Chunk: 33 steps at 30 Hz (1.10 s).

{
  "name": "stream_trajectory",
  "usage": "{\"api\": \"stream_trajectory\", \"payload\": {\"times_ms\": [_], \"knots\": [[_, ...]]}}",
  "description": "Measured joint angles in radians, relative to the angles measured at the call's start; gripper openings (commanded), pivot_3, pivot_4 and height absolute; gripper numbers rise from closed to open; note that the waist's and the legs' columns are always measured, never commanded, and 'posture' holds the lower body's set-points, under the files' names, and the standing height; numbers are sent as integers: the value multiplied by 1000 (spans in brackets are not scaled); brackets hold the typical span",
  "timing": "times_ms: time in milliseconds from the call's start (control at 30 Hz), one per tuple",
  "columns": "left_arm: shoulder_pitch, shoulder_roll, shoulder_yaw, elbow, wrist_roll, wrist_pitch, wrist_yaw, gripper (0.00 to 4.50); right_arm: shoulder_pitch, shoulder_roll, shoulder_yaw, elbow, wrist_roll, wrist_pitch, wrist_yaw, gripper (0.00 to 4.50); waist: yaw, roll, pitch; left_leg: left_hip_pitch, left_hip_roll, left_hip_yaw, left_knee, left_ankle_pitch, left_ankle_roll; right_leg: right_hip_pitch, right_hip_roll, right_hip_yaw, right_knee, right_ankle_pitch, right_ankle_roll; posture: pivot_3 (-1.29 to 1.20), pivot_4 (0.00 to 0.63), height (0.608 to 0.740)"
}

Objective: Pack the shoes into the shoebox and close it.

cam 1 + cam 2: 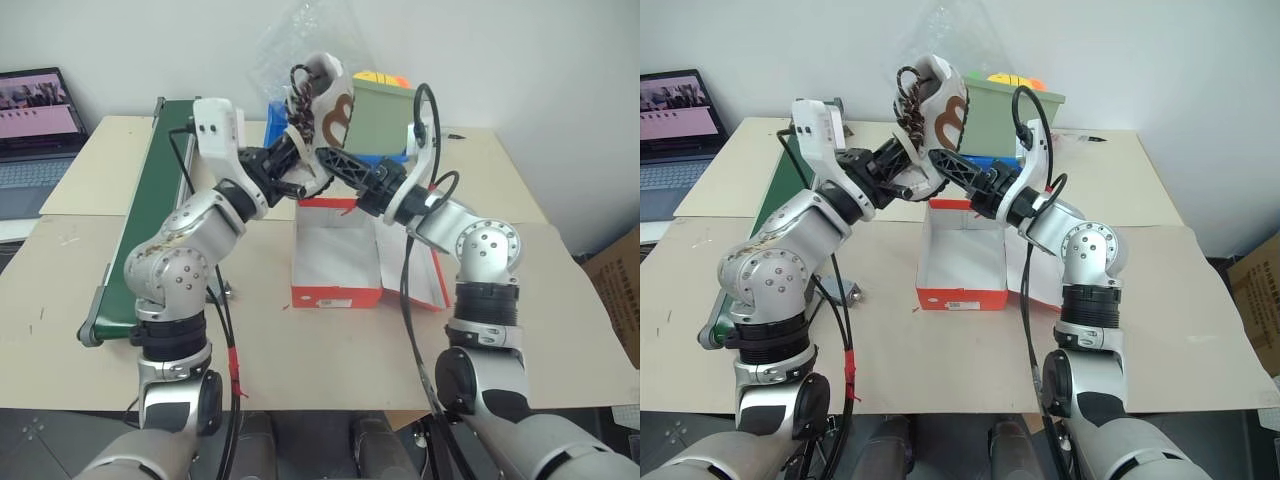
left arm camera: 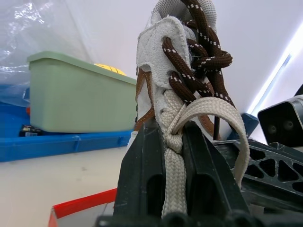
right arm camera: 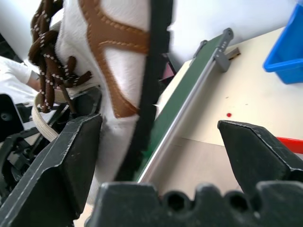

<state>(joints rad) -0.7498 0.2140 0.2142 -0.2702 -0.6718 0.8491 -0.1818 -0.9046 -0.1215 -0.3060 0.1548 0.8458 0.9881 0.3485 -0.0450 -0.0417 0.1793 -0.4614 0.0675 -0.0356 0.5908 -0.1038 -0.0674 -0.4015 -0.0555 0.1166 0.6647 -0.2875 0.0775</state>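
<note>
Pale tabletop against a white wall: the left gripper (image 1: 902,172), clamped on one shoe (image 1: 932,110), lifts it above the open shoebox (image 1: 965,297) mid-table; right gripper (image 1: 958,168) gapes around it. Next, probably a handover or lowering in.

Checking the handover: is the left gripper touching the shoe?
Touching. Left wrist view shows the left gripper shut on the shoe, pinching its pale strap.

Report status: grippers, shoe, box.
Left gripper shut on shoe, held above open shoebox. Right gripper open around the shoe. Nothing blocking the box.
</note>
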Motion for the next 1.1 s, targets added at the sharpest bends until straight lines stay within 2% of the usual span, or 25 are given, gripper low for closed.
{"api": "stream_trajectory", "payload": {"times_ms": [67, 233, 300, 333, 433, 733, 767, 800, 933, 1100], "knots": [[0, -1, -2, 0, 0, 0, 1, 0, 0, 1, 1, 13, 0, -7, 5, 3889, 0, 0, 0, 0, 0, 0, 0, 0, 0, 0, 0, 0, 0, 0, 0, 0, 150, 740], [0, -6, -2, 1, 1, 0, 9, 0, -16, 11, 2, 25, 3, -24, 18, 2128, 0, 0, 0, 0, 0, 0, 0, 0, 0, 0, 0, 0, 0, 0, 0, 0, 150, 740], [0, -13, -2, 1, 1, 0, 15, 0, -23, 11, 2, 25, 4, -25, 22, 1555, 1, 0, 0, 0, 0, 0, 0, 0, 0, 0, 0, 0, 0, 0, 0, 0, 150, 740], [0, -17, -2, 1, 1, 1, 18, 0, -25, 11, 2, 25, 5, -25, 22, 1112, 1, 0, 0, 0, 0, 0, 0, 0, 0, 0, 0, 0, 0, 0, 0, 0, 150, 740], [0, -33, 4, 1, -4, 4, 32, 0, -25, 11, 0, 25, 12, -30, 23, 342, 2, 0, 0, 0, 0, 0, 0, 0, 0, 0, 0, 0, 0, 0, 0, 0, 150, 740], [6, -42, 6, -1, -27, 11, 60, 0, -26, 15, 18, 41, 1, -60, 24, 278, -1, 0, 0, 0, 0, 0, 0, 0, 0, 0, 0, 0, 0, 0, 0, 0, 150, 740], [9, -35, 6, -2, -28, 14, 61, 976, -27, 15, 25, 45, -5, -65, 23, 278, -1, 0, 0, 0, 0, 0, 0, 0, 0, 0, 0, 0, 0, 0, 0, 0, 150, 740], [16, -27, 9, -8, -32, 21, 62, 1207, -30, 14, 40, 46, -25, -76, 17, 278, -3, 0, 0, 0, 0, 0, 0, 0, 0, 0, 0, 0, 0, 0, 0, 0, 150, 740], [53, 43, 30, -47, -41, 47, 59, 2718, -35, -32, 129, 56, -163, -132, -16, 278, -1, 0, 0, 0, 0, 0, 0, 0, 0, -1, 0, 0, 0, 0, 0, 0, 150, 740], [65, 128, 93, -70, -70, 62, 51, 2718, -32, -47, 191, 117, -300, -196, -65, 278, -1, 0, 0, 0, 0, 0, -1, 0, 0, -1, 0, 0, 0, 0, 0, 0, 150, 740]]}}
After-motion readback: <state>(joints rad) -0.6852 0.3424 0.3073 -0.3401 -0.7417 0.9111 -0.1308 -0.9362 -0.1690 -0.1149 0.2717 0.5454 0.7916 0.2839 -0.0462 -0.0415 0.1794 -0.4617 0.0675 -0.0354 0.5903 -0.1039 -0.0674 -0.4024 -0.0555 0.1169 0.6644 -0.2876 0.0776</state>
